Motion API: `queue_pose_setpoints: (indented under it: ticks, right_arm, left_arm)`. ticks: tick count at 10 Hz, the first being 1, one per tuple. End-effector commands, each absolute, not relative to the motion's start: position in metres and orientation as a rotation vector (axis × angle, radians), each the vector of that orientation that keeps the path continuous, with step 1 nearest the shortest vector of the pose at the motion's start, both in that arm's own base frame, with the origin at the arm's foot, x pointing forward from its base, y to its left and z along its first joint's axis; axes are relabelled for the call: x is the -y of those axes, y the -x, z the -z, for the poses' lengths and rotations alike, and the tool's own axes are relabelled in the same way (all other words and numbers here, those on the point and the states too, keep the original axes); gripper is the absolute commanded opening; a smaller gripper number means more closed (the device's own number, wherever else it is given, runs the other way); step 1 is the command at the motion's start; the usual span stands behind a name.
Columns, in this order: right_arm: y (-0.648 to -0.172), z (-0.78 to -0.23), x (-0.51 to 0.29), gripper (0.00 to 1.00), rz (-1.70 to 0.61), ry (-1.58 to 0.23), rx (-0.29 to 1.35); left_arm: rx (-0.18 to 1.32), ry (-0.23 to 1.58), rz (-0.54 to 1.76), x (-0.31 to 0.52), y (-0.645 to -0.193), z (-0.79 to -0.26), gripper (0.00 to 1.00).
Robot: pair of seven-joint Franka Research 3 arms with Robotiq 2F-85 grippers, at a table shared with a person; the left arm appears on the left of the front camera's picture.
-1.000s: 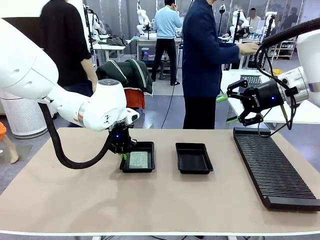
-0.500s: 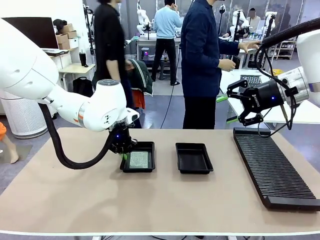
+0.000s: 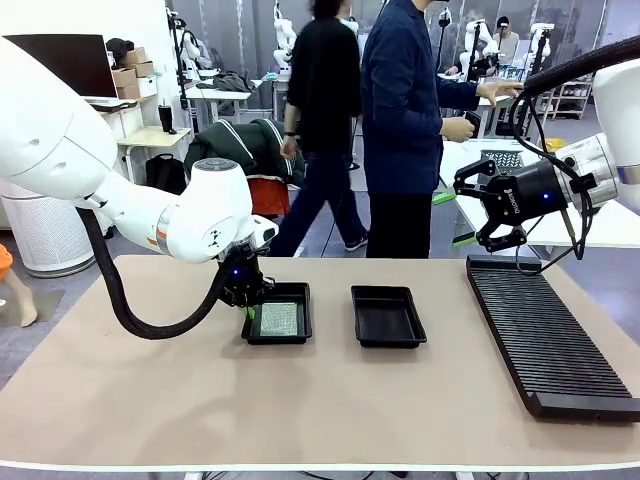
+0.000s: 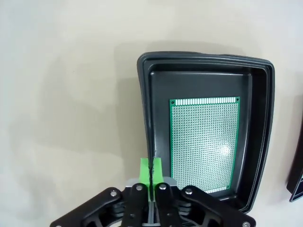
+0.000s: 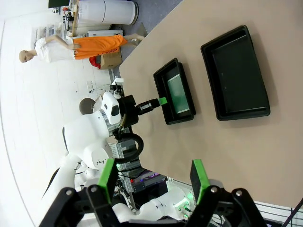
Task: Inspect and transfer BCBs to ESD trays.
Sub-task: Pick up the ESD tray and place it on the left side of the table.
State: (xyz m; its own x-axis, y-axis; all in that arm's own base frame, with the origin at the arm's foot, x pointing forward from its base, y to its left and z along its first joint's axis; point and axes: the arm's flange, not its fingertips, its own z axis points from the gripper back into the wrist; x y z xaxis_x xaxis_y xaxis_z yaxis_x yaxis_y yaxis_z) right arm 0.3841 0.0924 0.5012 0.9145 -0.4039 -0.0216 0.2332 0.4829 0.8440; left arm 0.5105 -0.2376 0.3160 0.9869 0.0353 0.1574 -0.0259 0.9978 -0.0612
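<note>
Front view: over the last second neither arm has moved; only people behind walk past. The pale green circuit board (image 3: 279, 319) lies flat in the left shallow black plastic tray (image 3: 290, 341). The matching tray (image 3: 388, 342) is empty.

Left wrist view: the left end effector (image 4: 150, 172) has its pads together at the tray's rim. I can't tell if they pinch it.

Right wrist view: the right end effector (image 5: 152, 172) is spread and empty.

One green perforated circuit board (image 4: 204, 142) lies flat inside the left black tray (image 4: 208, 78); a matching tray (image 3: 388, 318) sits just beside it on the tabletop (image 3: 320, 400).
</note>
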Motion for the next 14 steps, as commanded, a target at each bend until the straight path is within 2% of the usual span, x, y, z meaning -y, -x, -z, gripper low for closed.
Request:
queue_pose_setpoints:
  ticks: [1, 2, 6, 14]
  right_arm:
    - [-0.385, -0.5, -0.092, 0.82, 0.387, -1.009, 0.194]
    - [-0.385, -0.5, -0.092, 0.82, 0.387, -1.009, 0.194]
    - [-0.385, -0.5, -0.092, 0.82, 0.387, -1.009, 0.194]
    - [-0.385, -0.5, -0.092, 0.82, 0.387, -1.009, 0.194]
  left_arm:
    - [0.158, 0.047, -0.022, 0.238, -0.51, -0.315, 0.01]
    - [0.159, 0.059, -0.031, 0.238, -0.511, -0.316, 0.03]
    - [0.203, 0.196, -0.027, 0.2, -0.505, -0.34, 0.03]
    - [0.239, 0.442, -0.019, 0.162, -0.511, -0.324, 0.03]
